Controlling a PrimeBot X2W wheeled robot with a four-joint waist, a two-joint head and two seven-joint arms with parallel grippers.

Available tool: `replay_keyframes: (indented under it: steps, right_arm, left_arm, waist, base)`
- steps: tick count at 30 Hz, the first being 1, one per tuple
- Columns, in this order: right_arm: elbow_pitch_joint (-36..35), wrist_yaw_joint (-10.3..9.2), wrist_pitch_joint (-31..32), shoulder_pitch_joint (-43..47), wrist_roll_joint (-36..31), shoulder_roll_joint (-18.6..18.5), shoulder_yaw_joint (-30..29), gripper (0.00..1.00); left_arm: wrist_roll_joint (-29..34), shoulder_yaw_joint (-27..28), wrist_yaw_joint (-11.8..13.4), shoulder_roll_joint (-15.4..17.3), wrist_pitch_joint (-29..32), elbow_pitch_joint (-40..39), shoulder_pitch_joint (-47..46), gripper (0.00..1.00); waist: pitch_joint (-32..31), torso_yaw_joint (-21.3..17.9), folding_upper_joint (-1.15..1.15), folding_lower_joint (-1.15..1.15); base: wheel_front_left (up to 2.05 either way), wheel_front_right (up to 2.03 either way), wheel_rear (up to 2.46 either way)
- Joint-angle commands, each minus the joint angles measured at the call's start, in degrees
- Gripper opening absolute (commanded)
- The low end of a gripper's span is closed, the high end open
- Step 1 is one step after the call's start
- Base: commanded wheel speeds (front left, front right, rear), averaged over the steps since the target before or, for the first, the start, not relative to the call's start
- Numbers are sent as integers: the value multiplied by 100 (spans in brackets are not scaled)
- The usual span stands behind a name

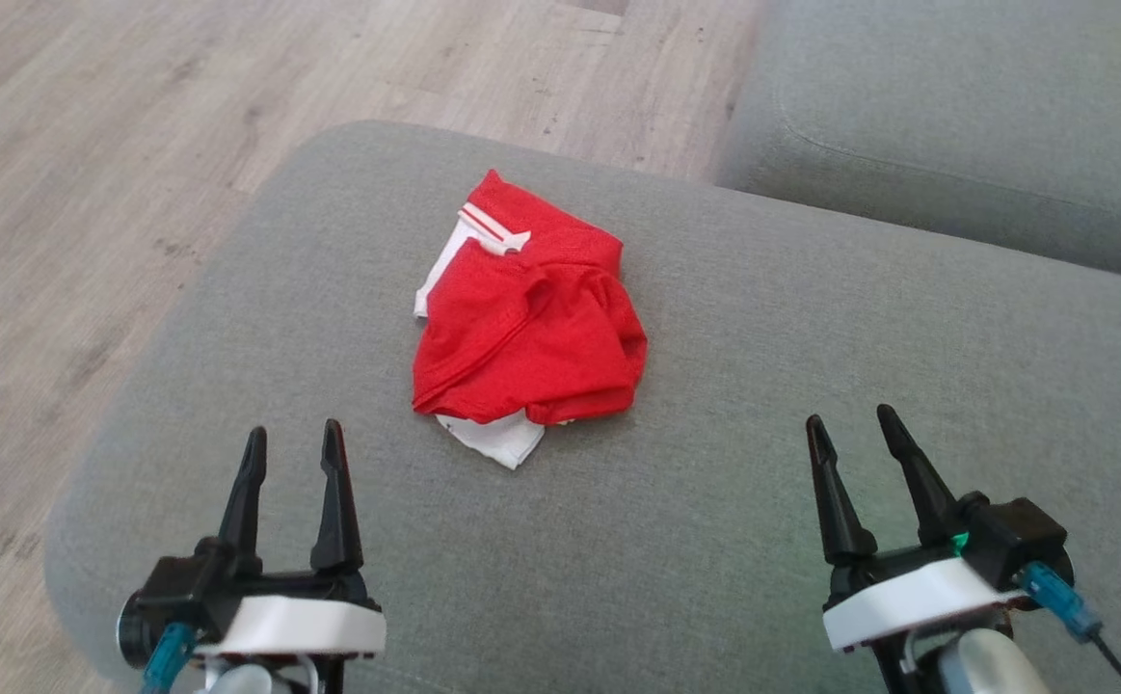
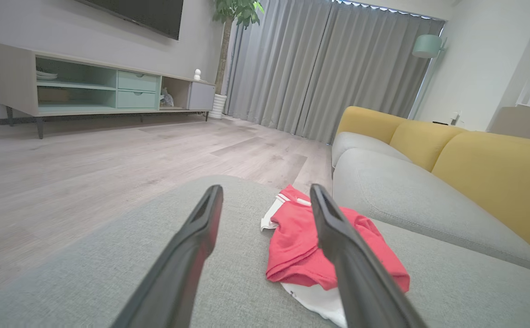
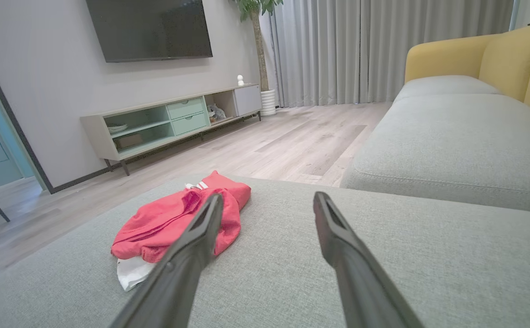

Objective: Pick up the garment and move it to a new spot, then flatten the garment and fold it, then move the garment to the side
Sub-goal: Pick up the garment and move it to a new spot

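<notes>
Red garment with white trim lies crumpled near centre of grey ottoman, untouched. Left gripper and right gripper hover over near edge, either side of garment, jaws spread wide, empty. Wooden floor beyond.

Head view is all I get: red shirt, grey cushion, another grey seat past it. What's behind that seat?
Observer: The seat has yellow back cushions.
Operator: Cool! What's across the room?
Observer: A long TV stand with green drawers.
Operator: Is there a TV?
Observer: Yes, a dark TV hangs above it.
</notes>
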Motion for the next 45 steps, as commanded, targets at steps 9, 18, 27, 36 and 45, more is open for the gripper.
replay_keyframes:
  steps: [9, 18, 27, 36, 45]
  right_arm:
    - [-181, 13, -62, -162, 24, -20, 136, 100]
    - [-289, 13, -62, -423, -131, -20, 24, 100]
    - [-377, 13, -62, -730, -278, -20, -36, 100]
    - [-429, 13, -62, -1008, -326, -20, -51, 100]
    - [-427, 13, -62, -1090, -340, -20, -71, 100]
  left_arm:
    - [41, 247, -38, 18, -29, -245, -214, 100]
    - [22, 63, -298, 215, 109, 411, -1125, 100]
    - [32, -901, -580, 812, 1390, 1437, -2917, 100]
    - [-669, -2025, -588, 1311, 2005, 2432, -4185, 100]
    - [-754, -2043, -554, 1163, 1718, 3560, -4717, 100]
  waist:
    - [130, -63, 0, 0]
    - [750, -434, 0, 0]
    - [1430, -799, 0, 0]
    - [1923, -1103, 0, 0]
    - [2060, -1232, 0, 0]
  base:
    - [0, 0, 0]
    - [0, 0, 0]
    - [0, 0, 0]
    - [0, 0, 0]
    - [0, 0, 0]
